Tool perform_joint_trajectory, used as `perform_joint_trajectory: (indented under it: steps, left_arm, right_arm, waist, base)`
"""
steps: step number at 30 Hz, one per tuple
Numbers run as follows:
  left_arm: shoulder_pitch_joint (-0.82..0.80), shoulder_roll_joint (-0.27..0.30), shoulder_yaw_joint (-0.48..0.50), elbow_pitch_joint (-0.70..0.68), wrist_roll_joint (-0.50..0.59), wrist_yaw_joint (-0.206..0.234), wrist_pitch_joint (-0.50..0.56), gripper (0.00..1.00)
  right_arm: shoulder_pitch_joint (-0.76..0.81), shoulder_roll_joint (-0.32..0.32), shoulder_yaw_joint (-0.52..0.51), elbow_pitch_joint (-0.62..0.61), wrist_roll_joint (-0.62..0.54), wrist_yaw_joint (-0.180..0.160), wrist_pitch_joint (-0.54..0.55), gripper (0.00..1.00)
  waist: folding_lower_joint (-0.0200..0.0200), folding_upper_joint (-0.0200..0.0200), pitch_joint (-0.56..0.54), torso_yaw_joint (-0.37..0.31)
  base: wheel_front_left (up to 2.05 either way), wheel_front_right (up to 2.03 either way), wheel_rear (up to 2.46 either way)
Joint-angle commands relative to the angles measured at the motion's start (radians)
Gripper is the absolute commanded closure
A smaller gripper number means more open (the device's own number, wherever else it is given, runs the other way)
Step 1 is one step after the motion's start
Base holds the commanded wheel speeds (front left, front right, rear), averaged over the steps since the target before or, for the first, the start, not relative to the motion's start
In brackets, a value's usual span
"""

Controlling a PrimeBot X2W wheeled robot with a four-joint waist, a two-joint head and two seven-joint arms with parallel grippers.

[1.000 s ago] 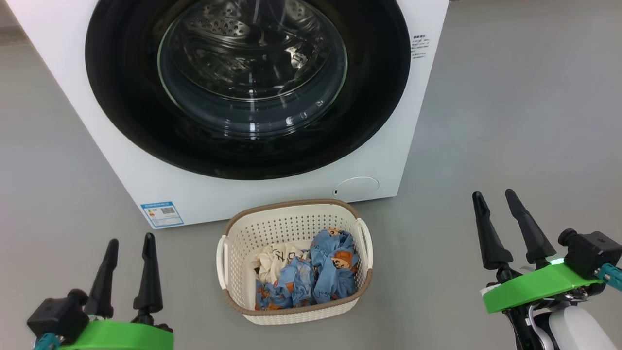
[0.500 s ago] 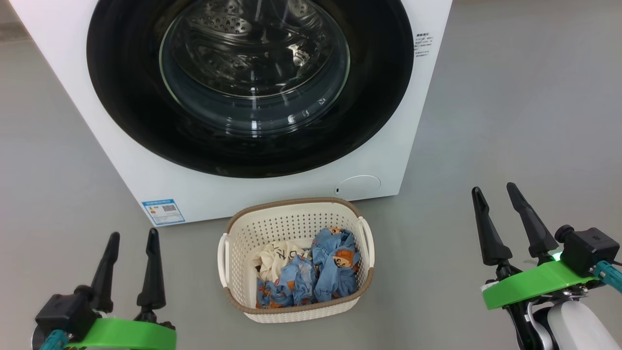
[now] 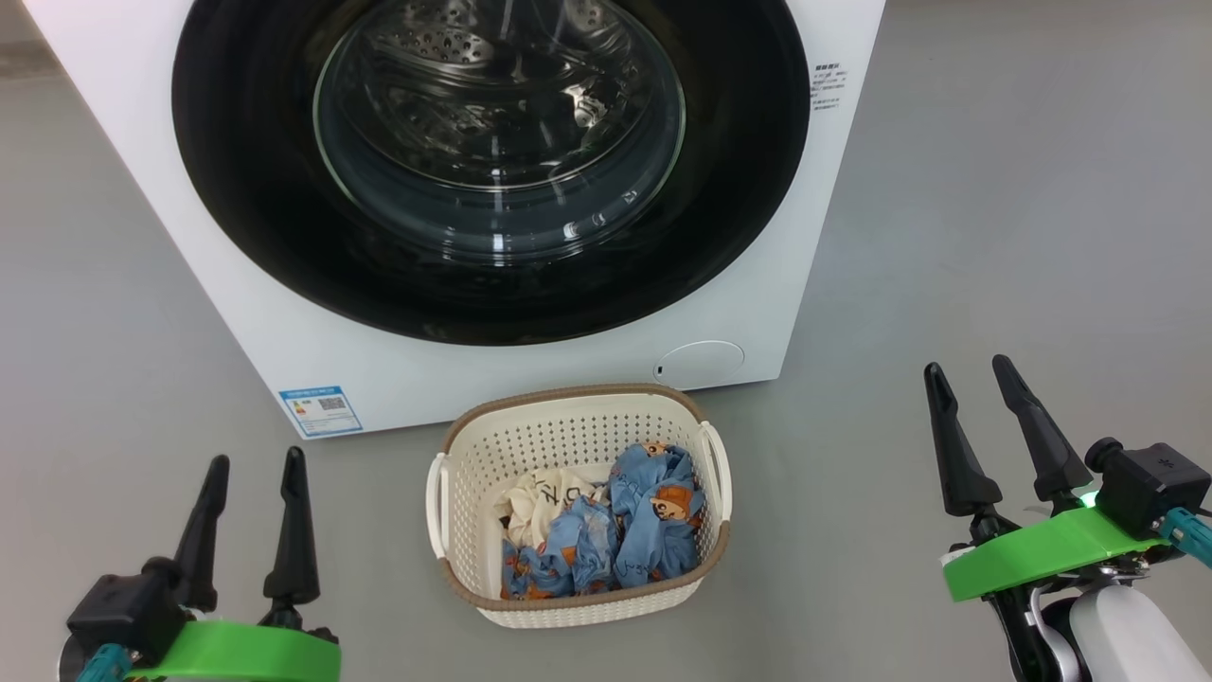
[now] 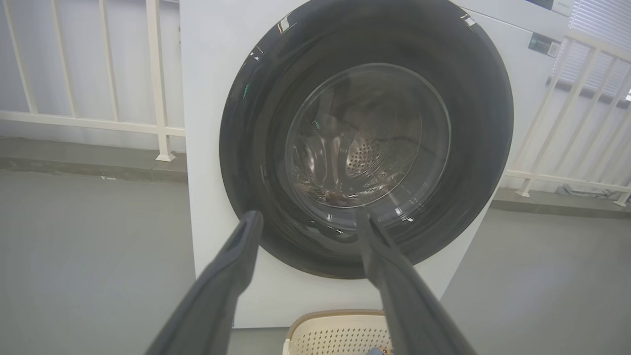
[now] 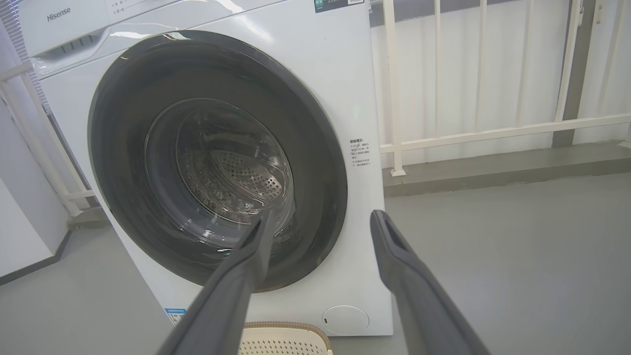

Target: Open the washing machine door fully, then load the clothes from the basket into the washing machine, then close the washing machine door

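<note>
The white washing machine [image 3: 530, 374] stands ahead with its round black door [image 3: 256, 218] shut flat against the front, the steel drum visible through the glass. On the floor before it sits the cream basket [image 3: 568, 431] holding the blue bear-print clothes [image 3: 644, 516] and a cream piece. My left gripper [image 3: 256, 459] is open at the lower left, left of the basket, empty. My right gripper [image 3: 968, 365] is open at the lower right, empty, well right of the basket. The door [image 4: 246, 162] [image 5: 315, 162] also faces both wrist views, beyond my left gripper [image 4: 308, 217] and my right gripper [image 5: 320, 214].
Grey floor [image 3: 1023, 189] spreads to both sides of the machine. White railings [image 5: 483, 133] and a low kerb run behind it. A blue label sticker [image 3: 320, 409] and a round filter cap [image 3: 703, 362] mark the machine's lower front.
The head view has shifted slightly, so machine and basket sit a little higher and rightward. Both grippers stay open and about where they were.
</note>
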Motion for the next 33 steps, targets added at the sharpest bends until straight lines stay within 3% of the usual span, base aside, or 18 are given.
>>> perform_joint_trajectory:
  steps: [1,33]
  left_arm:
    - [-0.042,0.015,0.037,-0.014,0.016,-0.002,-0.010,0.00]
    - [-0.033,0.004,0.051,-0.009,0.036,-0.002,-0.010,0.00]
  right_arm:
    - [-0.036,-0.008,0.016,-0.022,-0.008,0.006,-0.012,0.00]
    - [-0.031,-0.018,0.031,-0.021,0.000,0.006,-0.012,0.00]
  waist:
    - [0.0000,-0.0001,0.000,0.001]
    - [0.0000,-0.0001,-0.022,0.002]
  base:
    - [0.00,0.00,0.00]
    - [0.00,0.00,0.00]
